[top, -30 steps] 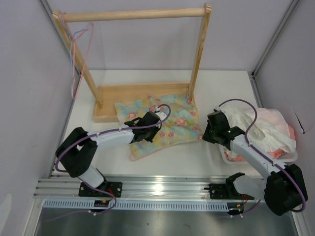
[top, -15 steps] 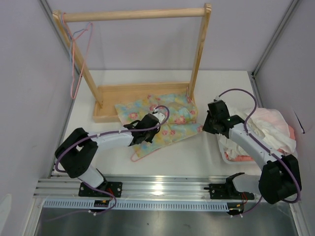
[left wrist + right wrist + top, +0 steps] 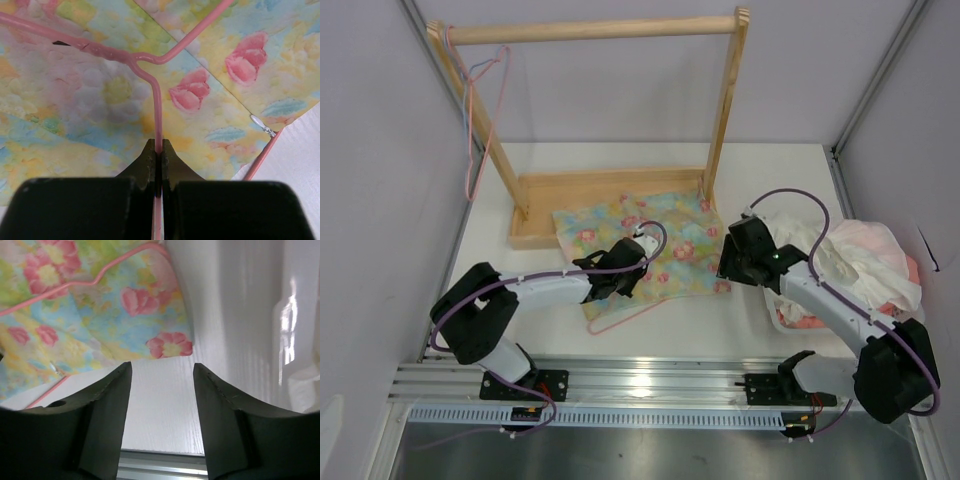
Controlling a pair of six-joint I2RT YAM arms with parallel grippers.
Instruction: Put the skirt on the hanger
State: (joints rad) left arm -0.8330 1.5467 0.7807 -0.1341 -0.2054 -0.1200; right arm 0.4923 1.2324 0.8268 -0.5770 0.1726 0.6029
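My left gripper (image 3: 158,152) clamps the hanger (image 3: 155,95) stem to hold its wire flat on the skirt (image 3: 675,245), which lies on the table (image 3: 750,170). Right gripper (image 3: 161,372) gapes over the skirt's corner, probably to pinch cloth next

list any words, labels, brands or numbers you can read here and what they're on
None can be read. The skirt shows only a flower print; the hanger, the wooden rack and the heap of clothes carry no lettering that shows.
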